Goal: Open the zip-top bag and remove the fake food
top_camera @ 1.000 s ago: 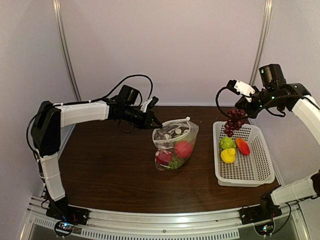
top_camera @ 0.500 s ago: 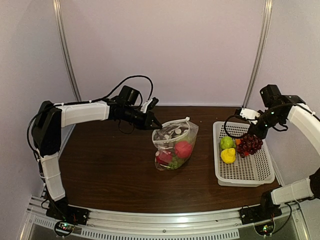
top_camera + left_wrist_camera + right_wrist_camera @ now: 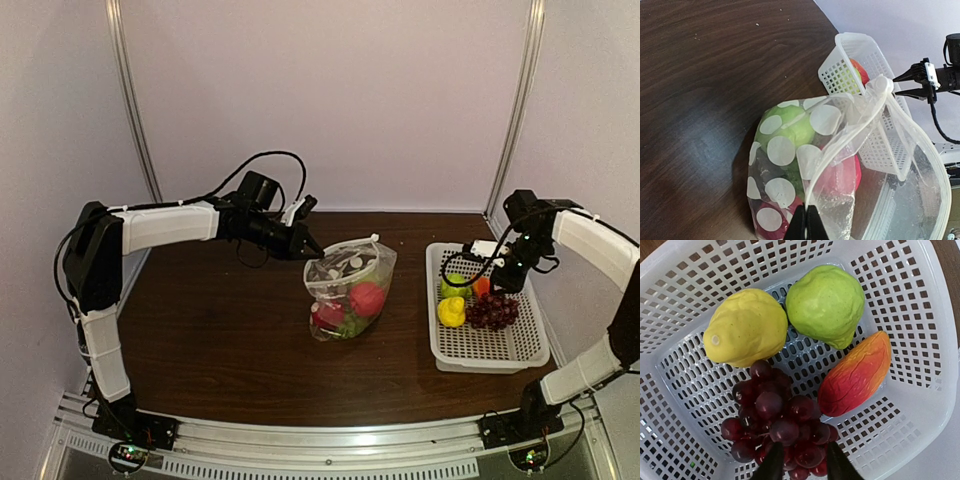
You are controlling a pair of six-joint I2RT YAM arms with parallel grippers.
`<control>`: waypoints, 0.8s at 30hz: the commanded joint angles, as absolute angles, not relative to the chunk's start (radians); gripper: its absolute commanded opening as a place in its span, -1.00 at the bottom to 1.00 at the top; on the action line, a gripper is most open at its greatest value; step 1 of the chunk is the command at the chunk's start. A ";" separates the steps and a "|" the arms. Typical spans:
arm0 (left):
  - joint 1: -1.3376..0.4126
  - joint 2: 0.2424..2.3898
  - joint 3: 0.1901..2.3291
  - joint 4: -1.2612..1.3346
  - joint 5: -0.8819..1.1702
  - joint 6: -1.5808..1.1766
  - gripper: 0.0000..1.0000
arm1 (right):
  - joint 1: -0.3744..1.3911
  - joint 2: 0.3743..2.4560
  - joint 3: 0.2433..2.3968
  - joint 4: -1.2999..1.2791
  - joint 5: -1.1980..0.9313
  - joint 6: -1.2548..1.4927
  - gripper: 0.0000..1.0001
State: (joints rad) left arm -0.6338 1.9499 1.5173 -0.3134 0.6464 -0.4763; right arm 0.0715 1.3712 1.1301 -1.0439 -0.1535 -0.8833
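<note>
The zip-top bag stands upright at mid-table, clear with white dots. Fake food is still inside it: a green fruit and pink-red fruits. My left gripper is shut on the bag's top rim and holds the mouth up. In the white basket lie a yellow lemon, a green fruit, an orange-red piece and a purple grape bunch. My right gripper hangs just above the grapes, fingers apart on either side of the bunch's near end.
The basket's perforated walls rise around my right gripper. The basket stands near the table's right edge, a hand's width right of the bag. Dark wood table stretches left and in front of the bag.
My right gripper carried the grape bunch down from above the basket, set it on the basket floor beside the lemon, and parted its fingers. The left arm and bag stayed still.
</note>
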 commanded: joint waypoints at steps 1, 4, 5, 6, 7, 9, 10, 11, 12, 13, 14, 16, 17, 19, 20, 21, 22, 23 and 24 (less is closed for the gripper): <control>-0.626 1.947 1.546 -0.301 0.653 -0.466 -1.00 | 0.065 1.409 1.235 -1.093 -0.185 -0.876 -0.18; -0.626 1.945 1.546 -0.297 0.667 -0.465 -1.00 | 0.071 1.447 1.365 -1.161 -0.268 -0.872 -0.03; -0.627 1.945 1.548 -0.297 0.672 -0.465 -1.00 | 0.078 1.461 1.414 -1.179 -0.300 -0.867 -0.01; -0.627 1.946 1.548 -0.296 0.676 -0.465 -1.00 | 0.094 1.475 1.460 -1.193 -0.325 -0.858 -0.01; -0.627 1.946 1.547 -0.295 0.681 -0.465 -1.00 | 0.117 1.487 1.514 -1.195 -0.343 -0.845 0.00; -0.627 1.945 1.546 -0.290 0.694 -0.466 -1.00 | 0.187 1.510 1.584 -1.179 -0.348 -0.809 0.00; -0.627 1.946 1.546 -0.285 0.701 -0.467 -1.00 | 0.230 1.523 1.618 -1.168 -0.343 -0.793 0.00; -0.627 1.945 1.544 -0.281 0.710 -0.469 -1.00 | 0.276 1.536 1.647 -1.152 -0.334 -0.775 -0.01; -0.629 1.945 1.543 -0.274 0.718 -0.471 -1.00 | 0.325 1.551 1.680 -1.136 -0.322 -0.759 -0.02; -0.630 1.945 1.541 -0.270 0.725 -0.474 -1.00 | 0.369 1.574 1.714 -1.124 -0.315 -0.749 -0.02; -0.632 1.945 1.540 -0.266 0.730 -0.476 -1.00 | 0.414 1.589 1.748 -1.114 -0.312 -0.739 -0.02; -0.637 1.944 1.542 -0.264 0.737 -0.476 -1.00 | 0.487 1.641 1.818 -1.088 -0.312 -0.717 0.00; -0.641 1.943 1.540 -0.262 0.743 -0.477 -1.00 | 0.520 1.667 1.856 -1.082 -0.310 -0.703 0.01; -0.646 1.936 1.538 -0.253 0.754 -0.477 -1.00 | 0.572 1.719 1.921 -1.083 -0.310 -0.706 0.01; -0.648 1.934 1.535 -0.246 0.759 -0.479 -1.00 | 0.601 1.739 1.947 -1.081 -0.313 -0.709 0.00; -0.649 1.932 1.532 -0.240 0.765 -0.483 -1.00 | 0.620 1.763 1.964 -1.085 -0.320 -0.711 0.00; -0.650 1.931 1.530 -0.235 0.767 -0.485 -1.00 | 0.639 1.785 1.978 -1.093 -0.328 -0.714 -0.02; -0.650 1.930 1.529 -0.233 0.769 -0.486 -1.00 | 0.659 1.806 1.990 -1.099 -0.335 -0.716 -0.05; -0.650 1.930 1.529 -0.232 0.770 -0.486 -1.00 | 0.677 1.832 1.996 -1.107 -0.340 -0.716 -0.10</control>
State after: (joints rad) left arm -0.6422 1.9499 1.5208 -0.2825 0.7334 -0.4786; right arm 0.6197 1.7638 1.9491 -1.0813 -0.3161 -0.7319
